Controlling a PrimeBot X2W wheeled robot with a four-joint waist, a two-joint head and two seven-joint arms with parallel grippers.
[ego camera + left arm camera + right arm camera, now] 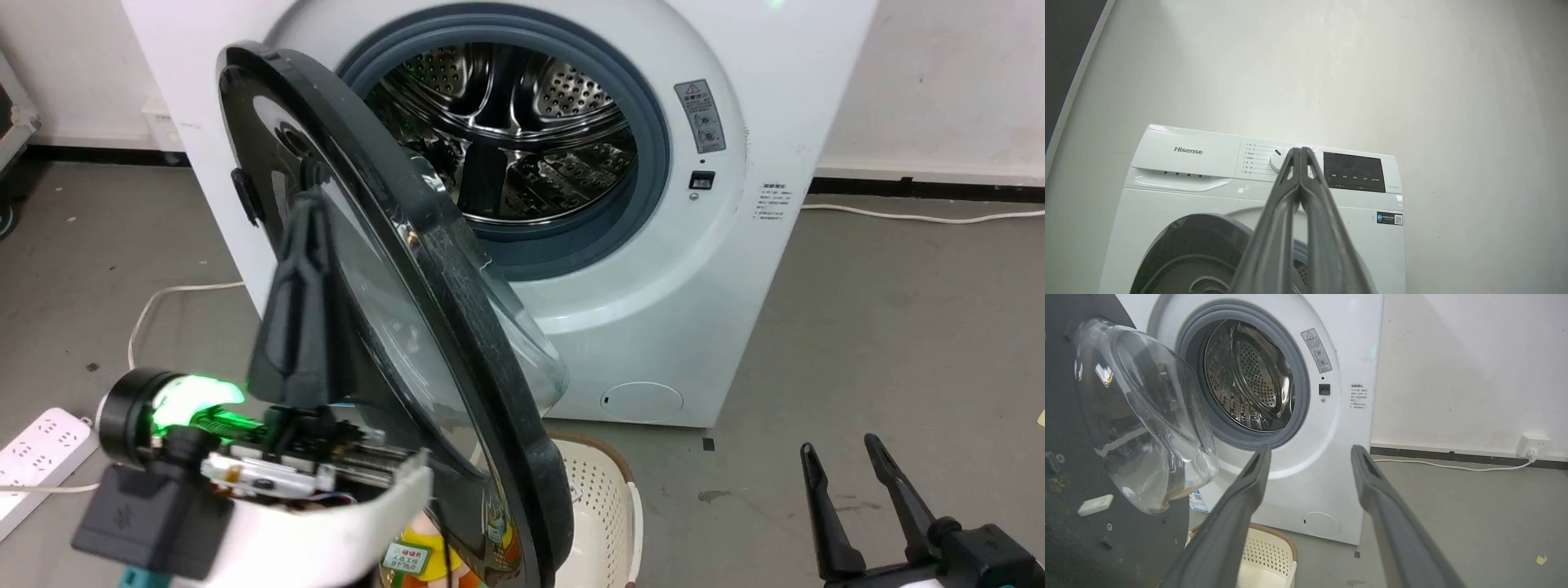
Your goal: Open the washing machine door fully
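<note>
Left wrist view shows the dial (1276, 161); left pincer (1300, 150) pressed together, right pincer (1310, 451) spread.

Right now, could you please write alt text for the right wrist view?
The washing machine door stands swung open at left, its glass bowl beside the steel drum. The right tool is open in front, holding nothing.

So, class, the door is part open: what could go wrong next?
The left gripper is shut with nothing clamped, by the glossy washing machine door; it may slip. That arm also stands where the door must swing. The basket under the door's lower edge could snag it.
</note>
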